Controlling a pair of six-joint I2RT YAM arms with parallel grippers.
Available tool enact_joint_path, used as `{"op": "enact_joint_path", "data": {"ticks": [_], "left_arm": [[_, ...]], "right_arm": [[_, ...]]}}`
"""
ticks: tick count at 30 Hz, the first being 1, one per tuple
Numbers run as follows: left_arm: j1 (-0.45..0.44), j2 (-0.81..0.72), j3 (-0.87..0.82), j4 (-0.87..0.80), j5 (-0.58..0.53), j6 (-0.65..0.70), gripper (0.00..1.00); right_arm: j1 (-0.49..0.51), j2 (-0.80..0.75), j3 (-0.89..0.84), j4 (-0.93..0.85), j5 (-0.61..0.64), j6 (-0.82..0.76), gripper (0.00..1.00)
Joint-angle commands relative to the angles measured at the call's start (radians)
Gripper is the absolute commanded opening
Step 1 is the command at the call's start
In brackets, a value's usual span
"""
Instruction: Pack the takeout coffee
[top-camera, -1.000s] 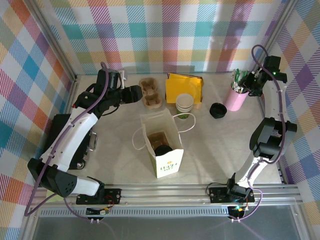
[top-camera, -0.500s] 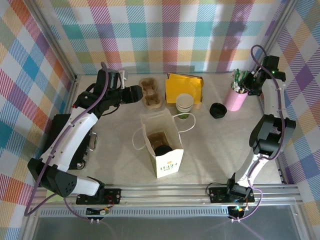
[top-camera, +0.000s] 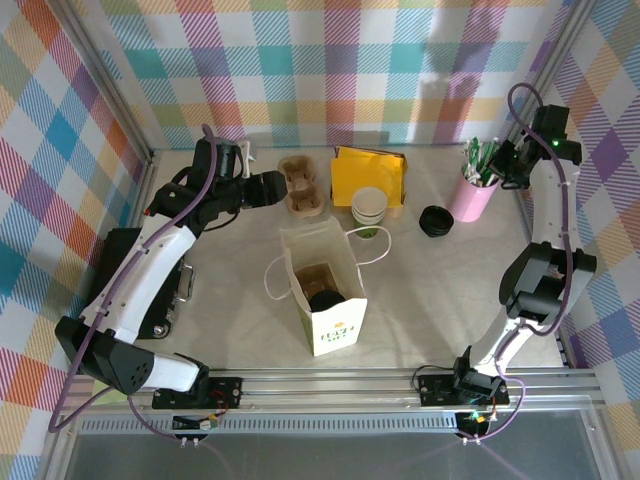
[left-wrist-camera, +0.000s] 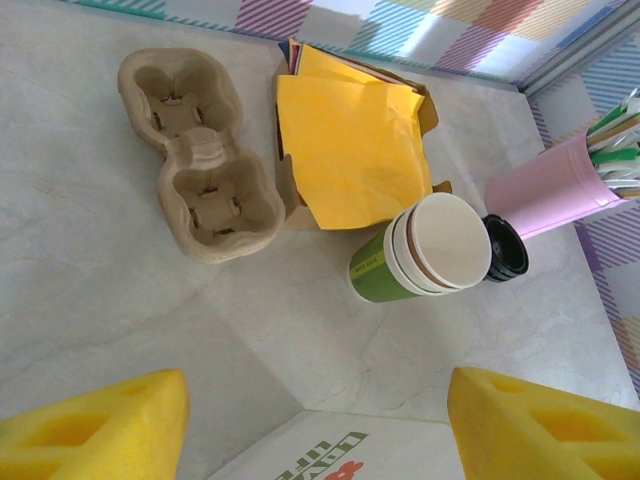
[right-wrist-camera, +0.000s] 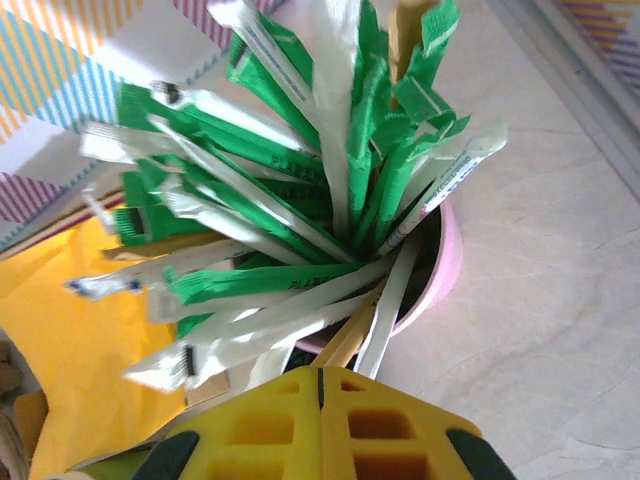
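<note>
Takeout coffee bagged; right gripper over sticks

The right claw has closed above the pink cup of sticks.

The takeout coffee is set inside the bag, before the cup stack. The carrier is placed left of that stack, the lids right.
</note>
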Motion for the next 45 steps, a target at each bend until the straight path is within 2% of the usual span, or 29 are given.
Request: {"op": "enact_joint_path", "data": {"ticks": [1,16,22,28,34,36,39,45], "left_arm": [[0.010,-0.036,0.016,0.014,0.021,-0.019,0.69],[0.010,-0.098,-0.024,0.023,0.040,-0.037,0.69],[0.010,-0.109,-0.026,0.020,0.040,-0.038,0.69],[0.010,-0.127,-0.021,0.008,0.031,-0.026,0.69],[0.011,-0.149,-0.026,-0.005,0.011,-0.023,0.69],[0.010,-0.157,-0.027,-0.008,0.001,-0.021,0.69],[0.010,-0.164,-0.026,-0.011,-0.005,-0.021,0.69],[0.009,-0.169,-0.029,-0.010,-0.009,-0.025,0.69]], "right_arm": [[-0.006,-0.077,0.055,-0.052,0.011,-0.015,0.05],[-0.004,-0.184,0.273,-0.246,-0.065,-0.048,0.03],[-0.002,-0.213,0.386,-0.325,-0.132,-0.045,0.01],[-0.001,-0.244,0.474,-0.383,-0.242,-0.015,0.01],[0.006,-0.269,0.503,-0.398,-0.462,0.059,0.01],[0.039,-0.263,0.525,-0.407,-0.546,0.088,0.01],[0.126,-0.260,0.549,-0.409,-0.607,0.112,0.01],[0.381,-0.251,0.577,-0.404,-0.616,0.144,0.00]]}}
